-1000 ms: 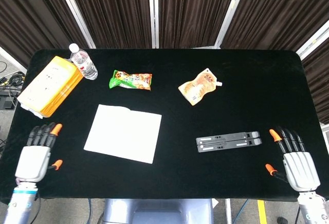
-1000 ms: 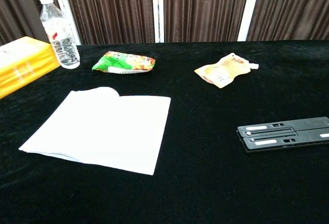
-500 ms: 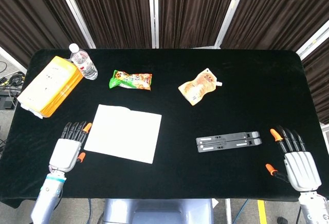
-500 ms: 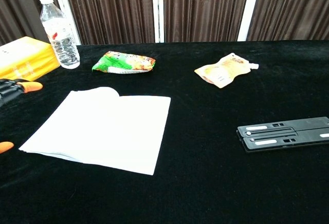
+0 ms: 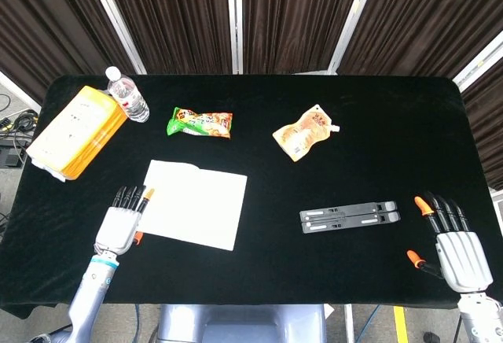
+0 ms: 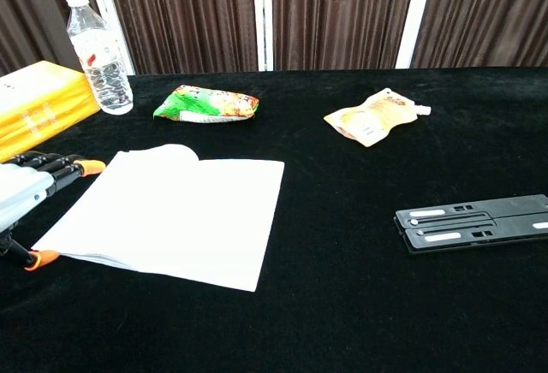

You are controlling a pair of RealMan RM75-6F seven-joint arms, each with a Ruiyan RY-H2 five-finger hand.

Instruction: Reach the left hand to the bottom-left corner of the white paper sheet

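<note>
The white paper sheet [image 5: 193,203] [image 6: 173,210] lies flat on the black table, left of centre. My left hand [image 5: 122,223] [image 6: 24,193] sits at the sheet's bottom-left corner, fingers spread and extended forward, holding nothing. In the head view its orange thumb tip touches or overlaps the sheet's left edge; in the chest view the thumb lies just beside the corner. My right hand [image 5: 451,243] rests open near the table's front right, far from the paper, and shows only in the head view.
A yellow box [image 5: 77,130] and a water bottle [image 5: 128,96] stand at the back left. A green snack bag [image 5: 200,123] and an orange pouch [image 5: 303,133] lie beyond the paper. A black flat rack [image 5: 350,216] lies to the right.
My left hand has moved right from the table's left edge to the paper's bottom-left corner. The right hand has not moved.
</note>
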